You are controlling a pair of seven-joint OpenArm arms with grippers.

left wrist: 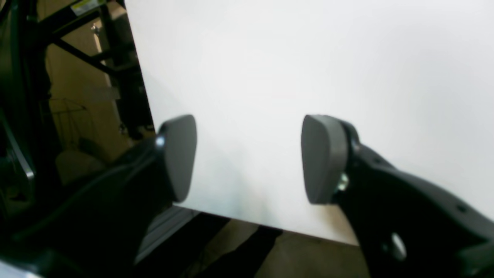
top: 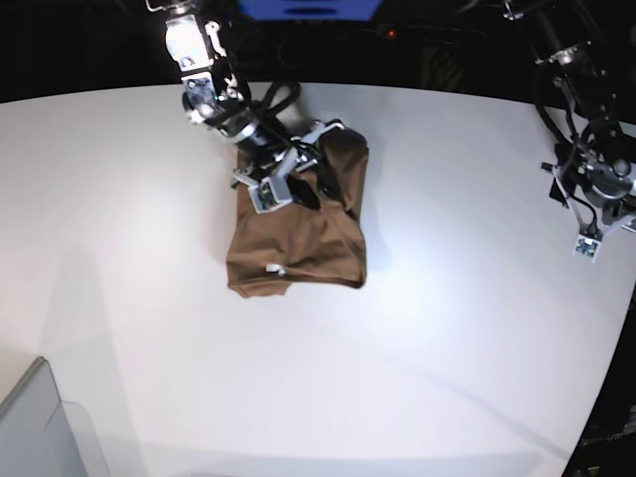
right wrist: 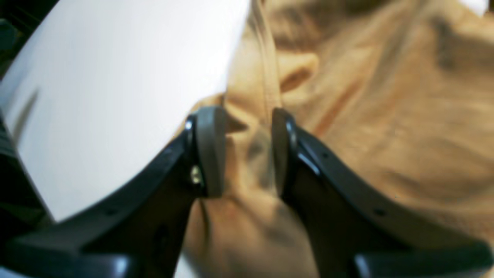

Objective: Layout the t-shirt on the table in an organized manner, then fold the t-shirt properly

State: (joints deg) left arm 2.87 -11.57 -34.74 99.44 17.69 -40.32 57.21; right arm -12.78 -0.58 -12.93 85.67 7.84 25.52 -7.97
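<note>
Right end effector (right wrist: 247,152) part open above t-shirt (top: 298,234), long axis near-far w/ tag near; left (left wrist: 249,158) open.

The base view is evenly bright on the white worktop (top: 447,328), with a glare patch just right of the t-shirt (top: 298,238) and a black, underexposed background; the worktop edge bows from lens distortion. Soft shadows trail across the lower part. In the left wrist view the worktop (left wrist: 308,77) is washed out near white, and the grey fingers (left wrist: 324,158) look soft. The right wrist view is blurred throughout; the t-shirt (right wrist: 386,116) folds smear, and the worktop (right wrist: 115,96) glows pale
</note>
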